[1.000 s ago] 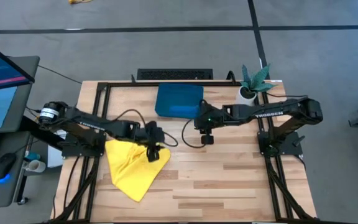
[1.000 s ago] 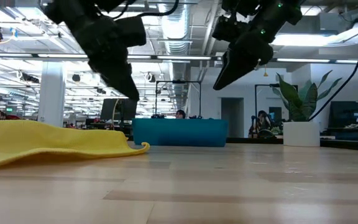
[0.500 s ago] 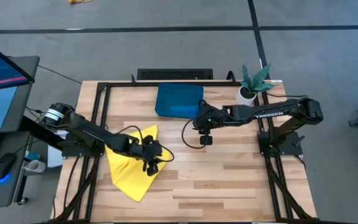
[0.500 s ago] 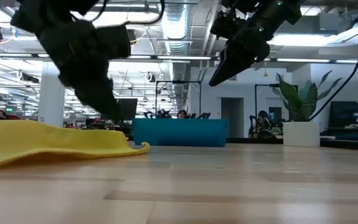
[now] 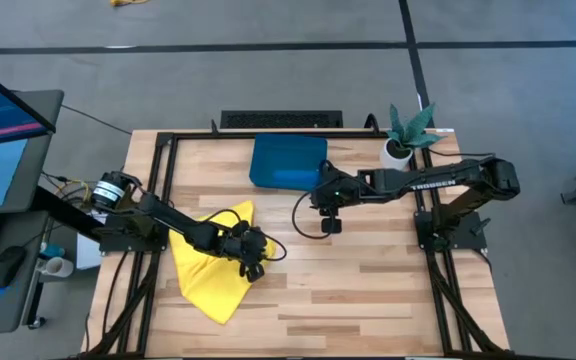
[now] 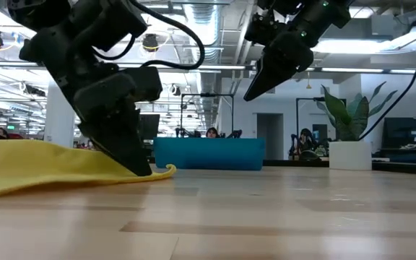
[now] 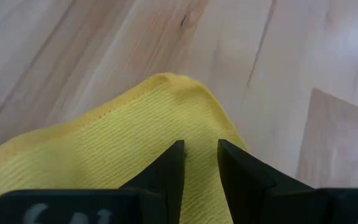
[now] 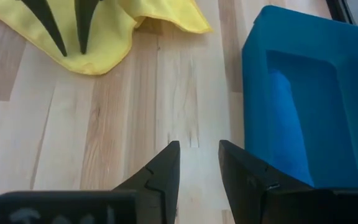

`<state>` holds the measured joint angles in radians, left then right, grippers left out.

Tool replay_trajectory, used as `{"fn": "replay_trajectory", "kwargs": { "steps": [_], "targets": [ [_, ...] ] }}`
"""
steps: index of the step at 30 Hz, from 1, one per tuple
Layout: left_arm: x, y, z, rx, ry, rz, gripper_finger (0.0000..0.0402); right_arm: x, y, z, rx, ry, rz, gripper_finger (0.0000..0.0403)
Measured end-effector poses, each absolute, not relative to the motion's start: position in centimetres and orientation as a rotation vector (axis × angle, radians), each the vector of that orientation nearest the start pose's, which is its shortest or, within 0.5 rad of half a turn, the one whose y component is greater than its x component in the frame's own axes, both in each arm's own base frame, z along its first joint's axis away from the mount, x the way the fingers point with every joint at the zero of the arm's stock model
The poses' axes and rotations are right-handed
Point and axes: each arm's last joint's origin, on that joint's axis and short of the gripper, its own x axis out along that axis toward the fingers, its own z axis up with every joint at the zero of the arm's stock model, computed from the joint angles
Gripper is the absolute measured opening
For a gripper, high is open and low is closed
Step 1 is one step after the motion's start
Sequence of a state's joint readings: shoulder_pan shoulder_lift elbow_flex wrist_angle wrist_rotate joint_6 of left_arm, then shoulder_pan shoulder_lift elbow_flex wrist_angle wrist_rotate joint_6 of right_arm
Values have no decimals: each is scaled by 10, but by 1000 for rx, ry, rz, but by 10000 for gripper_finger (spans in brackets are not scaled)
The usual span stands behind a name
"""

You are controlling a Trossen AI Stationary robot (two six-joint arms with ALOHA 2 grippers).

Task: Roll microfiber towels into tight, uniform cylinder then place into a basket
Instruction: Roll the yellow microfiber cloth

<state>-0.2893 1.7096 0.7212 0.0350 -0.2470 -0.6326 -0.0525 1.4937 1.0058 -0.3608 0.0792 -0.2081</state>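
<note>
down low, left gripper [image 7: 201,155] on ribbed yellow towel [image 7: 104,149] corner

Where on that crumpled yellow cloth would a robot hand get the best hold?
Probably the free corner of the yellow towel that lies flat on the table, nearest the left hand. Come down from above, fingers either side of the edge: that tip is thin and isolated, while the middle is bunched. The right hand waits near the basket.

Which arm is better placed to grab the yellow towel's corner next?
Left. Its end effector sits open right at the yellow towel corner, low on the table. The right end effector hangs open, raised beside the basket, away from the cloth.
</note>
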Motion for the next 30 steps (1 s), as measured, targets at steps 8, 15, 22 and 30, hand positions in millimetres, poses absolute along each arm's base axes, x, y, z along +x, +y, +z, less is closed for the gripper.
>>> {"fn": "replay_trajectory", "kwargs": {
  "steps": [8, 15, 22, 30],
  "targets": [
    [299, -84, 106, -381, 838, 149, 60, 308, -16, 233, -209, 853, -29, 131],
    [326, -97, 90, -365, 873, -43, 36, 308, -16, 233, -209, 852, -30, 131],
    [350, -113, 99, -295, 857, -207, 20, 307, -16, 232, -171, 861, -46, 131],
    [358, -134, 120, -136, 951, -225, 9, 307, -7, 232, -172, 862, -22, 131]
  ]
}}
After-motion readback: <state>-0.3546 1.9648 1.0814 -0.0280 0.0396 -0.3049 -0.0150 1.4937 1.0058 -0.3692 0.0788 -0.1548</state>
